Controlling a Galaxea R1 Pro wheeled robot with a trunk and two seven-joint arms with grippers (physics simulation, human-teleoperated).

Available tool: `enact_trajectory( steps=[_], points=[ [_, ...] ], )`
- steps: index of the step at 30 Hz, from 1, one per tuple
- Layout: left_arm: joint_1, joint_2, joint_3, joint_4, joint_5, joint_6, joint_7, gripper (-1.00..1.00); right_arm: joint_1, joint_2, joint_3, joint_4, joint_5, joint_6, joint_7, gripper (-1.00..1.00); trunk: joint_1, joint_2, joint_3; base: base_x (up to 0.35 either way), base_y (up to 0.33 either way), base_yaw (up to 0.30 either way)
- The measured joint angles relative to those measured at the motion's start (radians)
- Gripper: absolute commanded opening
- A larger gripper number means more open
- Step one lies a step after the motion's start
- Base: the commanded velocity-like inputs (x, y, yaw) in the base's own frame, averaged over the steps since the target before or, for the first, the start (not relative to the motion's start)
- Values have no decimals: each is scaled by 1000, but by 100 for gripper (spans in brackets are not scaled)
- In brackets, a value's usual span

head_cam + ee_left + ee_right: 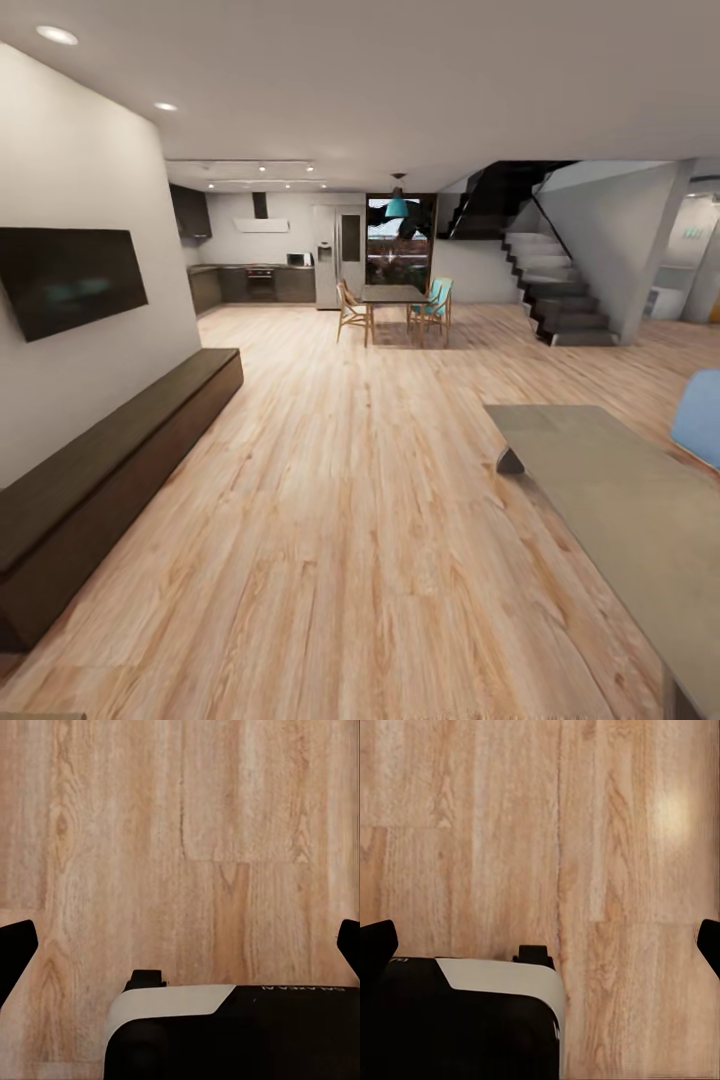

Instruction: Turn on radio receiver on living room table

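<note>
The grey coffee table [620, 490] runs along the right of the head view, and the part of its flat top that shows is bare. The radio receiver is out of view. In the left wrist view my left gripper [181, 949] hangs over the wood plank floor [180, 832], its dark fingertips [16, 952] far apart, open and holding nothing. My right gripper [540, 949] hangs the same way over the floor [585, 832], open, with one fingertip [376, 945] at the picture's edge. The robot's black and white base [225, 1027] sits below each gripper.
A long dark brown bench [110, 470] lines the left wall under a wall TV [70, 275]. A blue sofa corner [700, 415] stands beyond the table. Far back are the dining table with chairs [395, 305], dark kitchen [250, 280] and stairs [560, 290]. Open floor [350, 500] lies ahead.
</note>
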Motion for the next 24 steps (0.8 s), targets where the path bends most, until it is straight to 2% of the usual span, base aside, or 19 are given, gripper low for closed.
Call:
enact_trajectory(
  steps=[24],
  points=[
    [0, 2, 0, 0, -2, 0, 0, 100, 0, 0, 0, 0, 0, 0, 0, 100, -92, 168, 75, 0, 0, -286]
  ],
)
